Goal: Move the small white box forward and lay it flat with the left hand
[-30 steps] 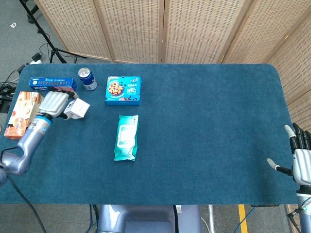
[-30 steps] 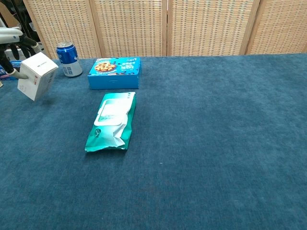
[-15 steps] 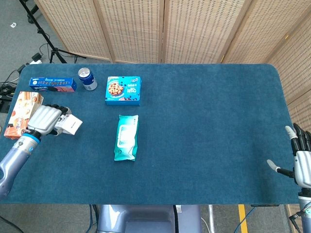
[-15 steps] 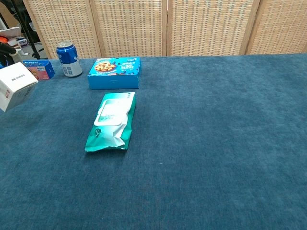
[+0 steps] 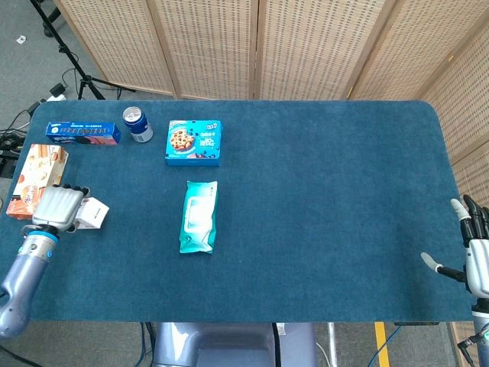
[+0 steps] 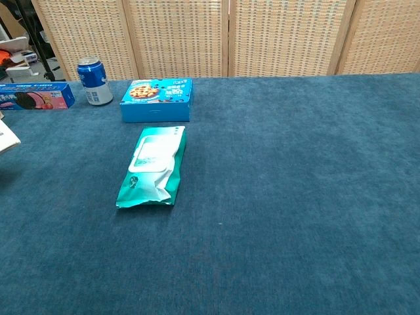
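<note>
The small white box is near the table's left edge in the head view, with my left hand gripping it from the left side, fingers on its far side, thumb on its near side. In the chest view only a corner of the small white box shows at the left edge, and the left hand is out of that frame. My right hand hovers at the table's far right front corner, fingers spread, holding nothing.
A teal wipes pack lies mid-table. Behind it sit a blue cookie box, a blue can and a long blue biscuit box. An orange-pink box lies at the left edge, just behind my left hand.
My left hand has carried the white box from beside the can toward the table's front, and still holds it just above the cloth near the left edge. The right hand has barely moved.
</note>
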You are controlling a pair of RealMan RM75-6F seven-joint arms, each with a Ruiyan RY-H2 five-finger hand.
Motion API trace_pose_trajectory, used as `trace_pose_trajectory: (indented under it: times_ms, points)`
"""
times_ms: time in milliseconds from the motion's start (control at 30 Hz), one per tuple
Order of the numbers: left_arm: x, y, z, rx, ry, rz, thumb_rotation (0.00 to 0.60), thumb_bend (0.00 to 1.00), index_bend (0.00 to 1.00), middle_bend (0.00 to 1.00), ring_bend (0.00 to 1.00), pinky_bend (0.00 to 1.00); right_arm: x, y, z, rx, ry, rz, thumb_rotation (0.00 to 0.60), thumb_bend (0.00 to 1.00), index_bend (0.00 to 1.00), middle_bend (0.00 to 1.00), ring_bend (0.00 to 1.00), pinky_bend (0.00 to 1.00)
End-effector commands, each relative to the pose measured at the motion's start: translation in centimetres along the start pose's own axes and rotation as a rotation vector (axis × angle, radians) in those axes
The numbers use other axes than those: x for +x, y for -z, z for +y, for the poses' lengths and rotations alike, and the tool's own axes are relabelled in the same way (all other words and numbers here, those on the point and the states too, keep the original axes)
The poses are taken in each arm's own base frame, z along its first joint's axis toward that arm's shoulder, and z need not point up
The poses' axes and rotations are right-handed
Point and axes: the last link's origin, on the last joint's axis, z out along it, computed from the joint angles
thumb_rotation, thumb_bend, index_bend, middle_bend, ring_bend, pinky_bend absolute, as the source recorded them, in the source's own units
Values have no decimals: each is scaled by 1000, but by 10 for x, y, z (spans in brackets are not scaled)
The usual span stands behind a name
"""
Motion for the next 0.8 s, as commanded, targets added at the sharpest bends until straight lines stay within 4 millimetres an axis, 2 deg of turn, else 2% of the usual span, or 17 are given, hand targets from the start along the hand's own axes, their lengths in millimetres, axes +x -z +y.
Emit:
trace_pose_trajectory:
  times_ms: [33, 100, 133, 167, 233, 267, 367, 567, 667, 800]
  points:
    - [-10, -6, 12, 13, 6, -26, 600, 294, 425, 436, 328, 390, 1, 0, 0, 0, -2, 2, 600, 0, 0, 0, 0, 0]
    - [-13, -7, 15, 14, 6, -40, 600, 283, 419, 390, 315, 390, 1, 1, 0, -1, -3, 3, 600, 0, 0, 0, 0, 0]
    - [-15, -7, 16, 16, 6, -48, 600, 261, 362, 276, 247, 376, 2, 1, 1, -1, -5, 4, 600, 0, 0, 0, 0, 0]
    - [-16, -7, 17, 15, 7, -55, 600, 229, 278, 169, 166, 344, 2, 1, 1, -2, -5, 4, 600, 0, 0, 0, 0, 0]
    - [-18, -5, 19, 3, 16, -75, 600, 151, 81, 20, 28, 248, 2, 1, 1, -1, -6, 5, 600, 0, 0, 0, 0, 0]
    - [-18, -5, 19, -3, 22, -83, 600, 107, 16, 0, 0, 193, 2, 1, 1, -1, -6, 5, 600, 0, 0, 0, 0, 0]
    - [-13, -1, 20, -35, 74, -83, 600, 51, 0, 0, 0, 129, 3, 1, 1, -1, -8, 8, 600, 0, 0, 0, 0, 0]
    - [-2, 13, 11, -110, 148, -68, 600, 38, 0, 0, 0, 109, 5, 2, 1, -1, -13, 13, 600, 0, 0, 0, 0, 0]
    - [-4, 17, 5, -134, 136, -76, 600, 38, 0, 0, 0, 109, 5, 2, 1, 0, -15, 12, 600, 0, 0, 0, 0, 0]
    - [-13, 10, 6, -150, 129, -99, 600, 41, 0, 0, 0, 109, 6, 2, 1, 0, -17, 13, 600, 0, 0, 0, 0, 0]
